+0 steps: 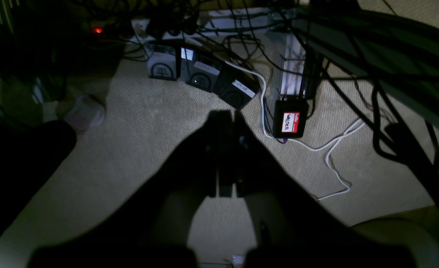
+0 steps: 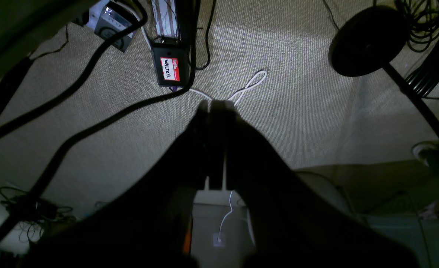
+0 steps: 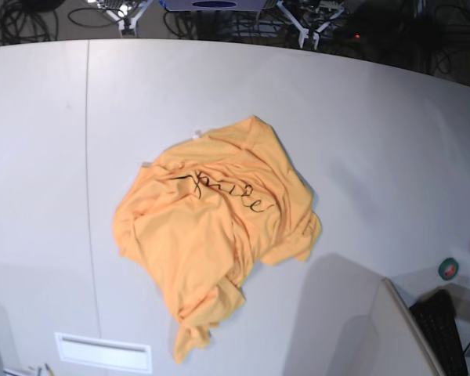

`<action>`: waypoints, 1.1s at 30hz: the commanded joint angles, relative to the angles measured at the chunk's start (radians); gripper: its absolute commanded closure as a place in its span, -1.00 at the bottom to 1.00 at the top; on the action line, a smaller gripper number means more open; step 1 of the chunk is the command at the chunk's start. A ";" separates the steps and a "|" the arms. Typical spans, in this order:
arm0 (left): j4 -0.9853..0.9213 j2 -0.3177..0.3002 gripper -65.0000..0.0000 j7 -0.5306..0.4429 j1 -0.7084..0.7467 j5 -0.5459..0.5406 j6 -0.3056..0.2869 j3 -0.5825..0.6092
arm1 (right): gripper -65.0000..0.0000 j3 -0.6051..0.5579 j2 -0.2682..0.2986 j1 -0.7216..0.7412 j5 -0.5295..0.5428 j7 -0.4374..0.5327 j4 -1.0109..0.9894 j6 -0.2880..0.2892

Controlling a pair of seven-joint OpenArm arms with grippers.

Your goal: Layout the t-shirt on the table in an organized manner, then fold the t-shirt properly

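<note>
The crumpled light orange cotton t-shirt looks light, limp and soft; I'd pinch its seven-o'clock hem. My left gripper and right gripper are both pressed together, empty.

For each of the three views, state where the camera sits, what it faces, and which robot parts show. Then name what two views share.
Left wrist: behind the shut left gripper, facing carpeted floor and cables, below table level.
Right wrist: behind the shut right gripper, facing the same floor.
Base: high above, looking down on the table and crumpled t-shirt; both grippers show at the top edge.
Shared: both wrist views show the labelled black box and white cable.
</note>
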 commanded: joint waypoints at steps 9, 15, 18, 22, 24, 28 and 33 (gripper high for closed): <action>0.000 -0.006 1.00 0.003 0.008 -0.001 0.004 -0.001 | 1.00 -0.002 0.003 -0.003 -0.001 -0.003 -0.004 -0.004; 0.000 -0.006 1.00 0.006 0.009 -0.001 0.004 -0.001 | 1.00 -0.002 0.003 -0.025 -0.001 -0.003 -0.004 -0.004; 0.000 -0.006 1.00 0.006 0.015 -0.001 0.004 -0.001 | 1.00 -0.002 0.003 -0.025 -0.001 -0.003 -0.004 -0.004; 0.000 -0.004 1.00 0.002 0.022 -0.001 0.004 -0.001 | 1.00 -0.002 0.003 -0.026 -0.001 -0.003 -0.004 -0.004; 0.000 -0.004 1.00 0.002 0.022 -0.001 0.004 -0.001 | 1.00 -0.001 0.003 -0.026 -0.001 -0.003 -0.004 -0.004; 0.000 -0.003 1.00 0.002 0.022 -0.001 0.004 -0.001 | 1.00 -0.001 0.003 -0.026 -0.001 -0.003 -0.004 -0.004; 0.000 -0.003 1.00 0.000 0.022 -0.001 0.004 -0.001 | 1.00 -0.001 0.003 -0.033 -0.001 -0.003 -0.004 -0.004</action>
